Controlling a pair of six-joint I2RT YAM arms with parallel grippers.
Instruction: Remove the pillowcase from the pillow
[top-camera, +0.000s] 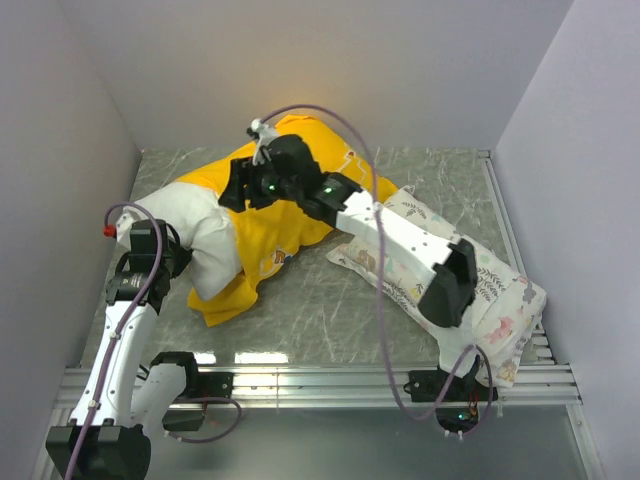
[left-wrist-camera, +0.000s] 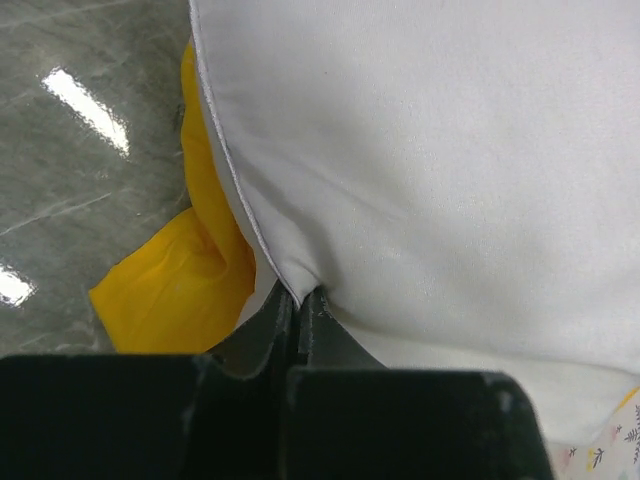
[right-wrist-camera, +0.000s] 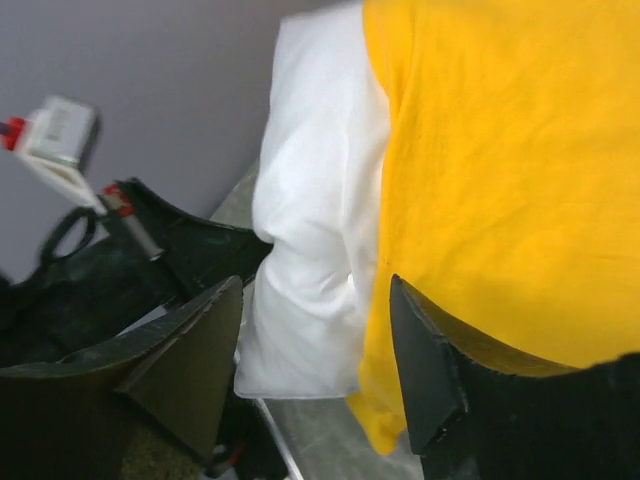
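The plain white pillow (top-camera: 200, 235) sticks halfway out of the yellow pillowcase (top-camera: 285, 215) toward the left. My left gripper (top-camera: 168, 258) is shut on the pillow's near corner; in the left wrist view its jaws pinch the white seam corner (left-wrist-camera: 295, 290), with the yellow pillowcase (left-wrist-camera: 175, 290) beside it. My right gripper (top-camera: 240, 185) is open above the pillowcase near its mouth. In the right wrist view its fingers (right-wrist-camera: 425, 365) straddle the edge where the white pillow (right-wrist-camera: 315, 230) meets the yellow pillowcase (right-wrist-camera: 500, 160), holding nothing.
A white pillow printed with small pastel figures (top-camera: 500, 300) lies at the right under my right arm. Grey walls close in the left, back and right. A metal rail (top-camera: 330, 380) runs along the near edge of the marbled table (top-camera: 330, 310).
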